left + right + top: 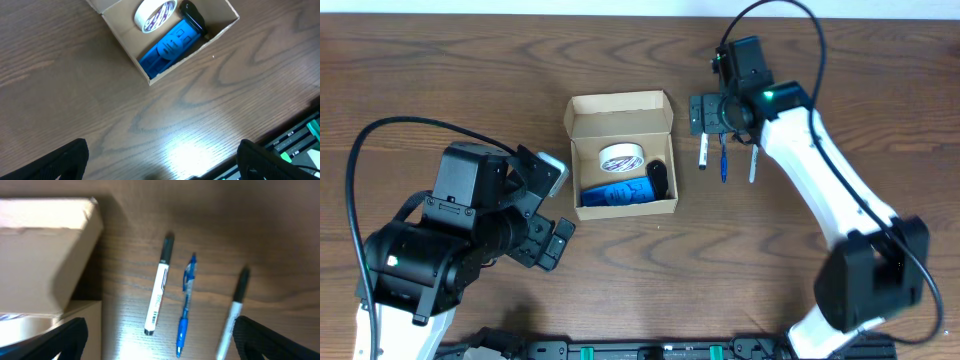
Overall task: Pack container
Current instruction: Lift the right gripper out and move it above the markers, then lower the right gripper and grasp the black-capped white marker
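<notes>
The small rectangular tan-brown cardboard box [620, 108] sits near the middle of the dark wood-grain tabletop [440, 70], its hinged lid flap standing open along the far edge. Inside lie three things: a white roll of tape with a printed face [620, 158], a flat blue plastic item [617, 192] along the near wall, and a rounded black object [658, 178] at the right end, touching the blue piece. Just to the right of the box, three pens rest side by side on the bare wood without touching one another: a white marker with a black cap [703, 152], a blue ballpoint pen [724, 160] and a slim pale pen with a dark cap [753, 163]. The right tool [720, 118] hangs over their far ends, fingers spread wide with nothing between them. The left tool [560, 207] is near the box's left side but apart from it, and its fingers are likewise wide apart and empty.
</notes>
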